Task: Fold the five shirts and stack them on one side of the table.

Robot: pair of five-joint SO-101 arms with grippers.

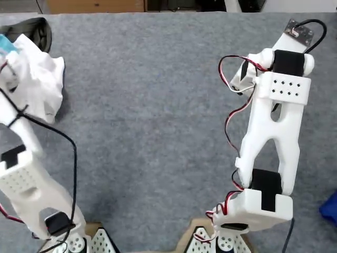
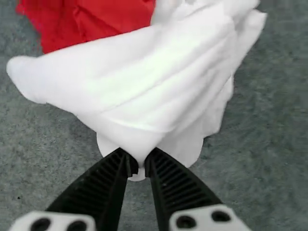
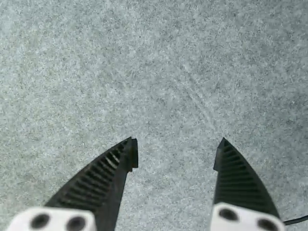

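Wrist view, left gripper [image 2: 137, 167]: the black ribbed jaws are drawn almost together and pinch a gathered fold of the white shirt [image 2: 159, 82] at their tips. The cloth fans out from the pinch in loose pleats. It is bunched, not laid flat. Its outer edges look to rest on the grey table mat [image 2: 269, 159], but I cannot tell from this angle whether the bulk of it is lifted clear.

A red shirt [image 2: 82, 21] lies crumpled just beyond the white one, on the side away from the jaws. The white cloth overlaps its near edge.

High view: the white shirt is a rumpled heap at the far left corner of the mat. The left arm [image 1: 23, 179] runs along the left edge up to it, with a black cable [image 1: 63, 139] trailing beside it. A dark garment [image 1: 37, 29] lies at the far edge, touching the heap and partly under it. A small patch of light blue cloth [image 1: 5, 45] shows at the left edge against the white.

Wrist view, right gripper [image 3: 175, 153]: the jaws are spread wide with nothing between them, over bare grey mat.

The right arm [image 1: 274, 132] stretches over the right half of the table, well apart from the shirts. A blue item [image 1: 330, 208] sits at the right edge near that arm's base and is cut off by the frame.
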